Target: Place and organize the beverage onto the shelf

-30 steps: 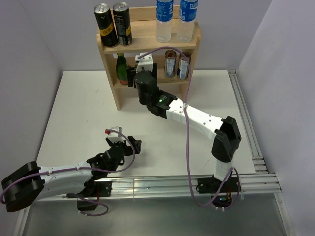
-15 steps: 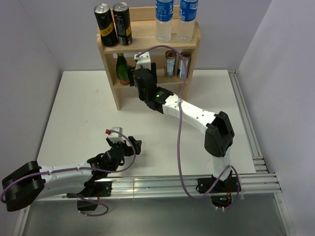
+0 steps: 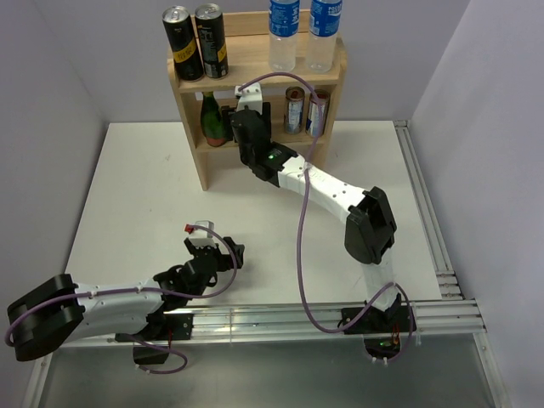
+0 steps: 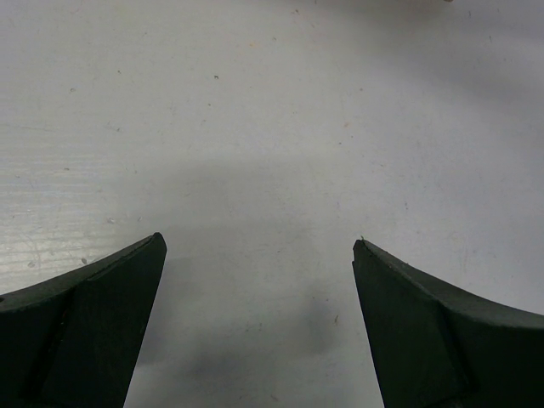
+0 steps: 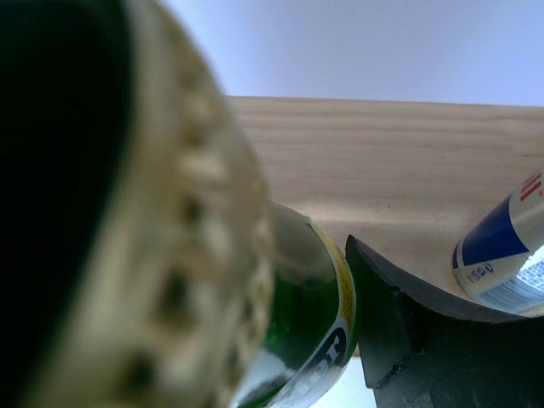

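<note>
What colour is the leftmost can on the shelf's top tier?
The can is black with a yellow band, best seen in the top external view.

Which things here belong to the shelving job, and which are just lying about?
Job: shelf; green bottle; black cans; water bottles; slim cans.
Lying about: purple cables; metal rail; left end effector, open and idle.

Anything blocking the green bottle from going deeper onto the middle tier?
Nothing visible: beyond the green bottle, the right wrist view shows only bare wood of the shelf; a blue-and-white can stands off to its right.
</note>
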Controlling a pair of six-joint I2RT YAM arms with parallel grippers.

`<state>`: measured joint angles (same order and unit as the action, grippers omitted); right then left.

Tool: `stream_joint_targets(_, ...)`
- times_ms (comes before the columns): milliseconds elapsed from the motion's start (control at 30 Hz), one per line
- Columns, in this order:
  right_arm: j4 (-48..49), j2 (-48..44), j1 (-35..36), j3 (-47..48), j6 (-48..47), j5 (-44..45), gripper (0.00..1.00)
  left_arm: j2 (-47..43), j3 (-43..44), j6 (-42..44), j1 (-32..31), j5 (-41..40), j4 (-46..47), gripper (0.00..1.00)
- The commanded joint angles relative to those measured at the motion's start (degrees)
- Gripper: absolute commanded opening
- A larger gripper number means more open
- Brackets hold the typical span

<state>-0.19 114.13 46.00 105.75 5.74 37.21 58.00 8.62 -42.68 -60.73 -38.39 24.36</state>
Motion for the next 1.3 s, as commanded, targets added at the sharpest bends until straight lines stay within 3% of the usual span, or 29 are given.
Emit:
stream_joint_targets(0,8.36,-2.94,-0.65,2.27,1.9,0.05,0.0,0.8,0.34,0.31,-0.18,-1.07,2.27,0.99)
stream_joint_targets(233,9.59,-2.51,-0.73,0.33,2.61,-0.39,0.0,1.07,0.25,0.31,-0.27,-1.07,2.62,0.99)
stream_joint_targets(667,6.08,4.35,-0.73,9.99,2.96,-0.56,0.0,2.12,0.43,0.58,-0.27,-1.16,3.15,0.99)
stream_joint_targets(967,5.98,5.93,-0.82,9.39,3.23,1.46,0.02,1.86,-0.01,0.58,-0.27,-1.07,3.68,0.98)
stream_joint_targets(1000,6.42,5.76,-0.74,8.86,3.23,1.81,0.05,1.77,-0.1,0.66,-0.27,-1.07,3.68,0.98)
stream_joint_targets(1033,6.77,5.58,-0.73,8.33,3.14,1.99,0.17,1.77,-0.1,0.58,-0.27,-1.07,3.85,0.98)
stream_joint_targets(1100,7.21,5.32,-0.82,7.01,3.05,2.25,0.29,1.68,-0.19,0.66,-0.27,-1.07,3.85,0.98)
stream_joint_targets(1133,7.22,5.32,-0.91,6.49,3.14,2.34,0.45,1.68,-0.27,0.58,-0.27,-1.07,3.85,0.98)
stream_joint_targets(1233,7.39,5.32,-1.08,5.61,3.49,2.6,0.64,1.59,-0.27,0.58,-0.27,-1.07,3.85,0.98)
stream_joint_targets(1267,7.48,5.32,-1.09,5.43,3.49,2.52,0.65,1.51,-0.36,0.58,-0.27,-1.07,3.94,0.98)
